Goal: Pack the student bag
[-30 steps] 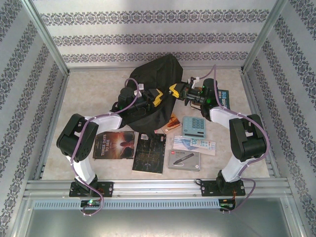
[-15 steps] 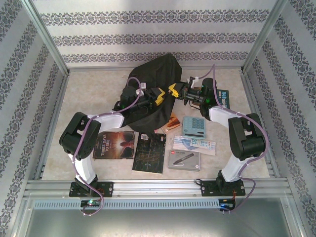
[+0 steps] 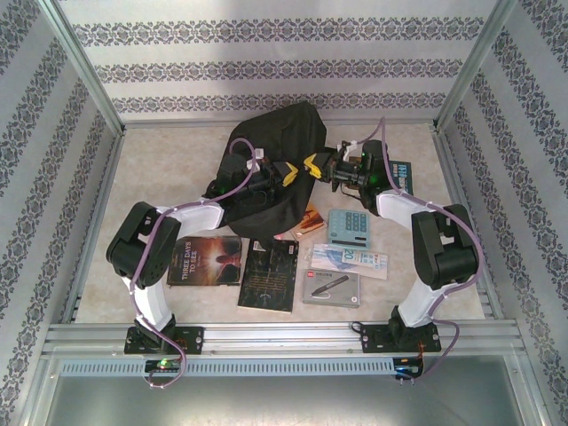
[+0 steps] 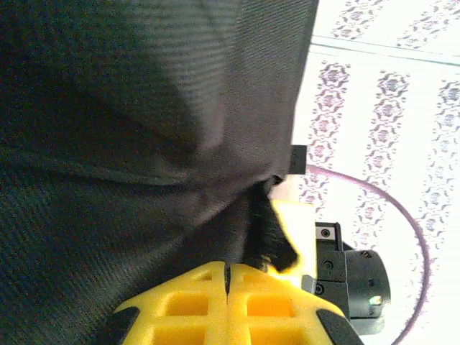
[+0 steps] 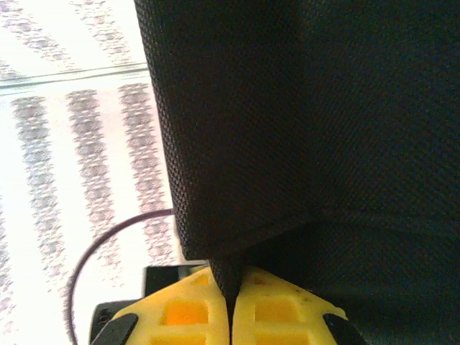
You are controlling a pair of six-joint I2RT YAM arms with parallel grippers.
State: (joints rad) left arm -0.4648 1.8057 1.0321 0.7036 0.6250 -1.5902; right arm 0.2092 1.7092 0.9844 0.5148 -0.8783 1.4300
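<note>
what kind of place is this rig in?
Likely a lab robot cell, not a real room: aluminium frame around the table, printed patterned wall panels, and staged props, a student bag, books and a calculator.

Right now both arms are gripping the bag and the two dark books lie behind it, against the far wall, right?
No: the two dark books lie in front of the student bag, on the table toward the arm bases, as the top external view shows. The rest stands.
</note>
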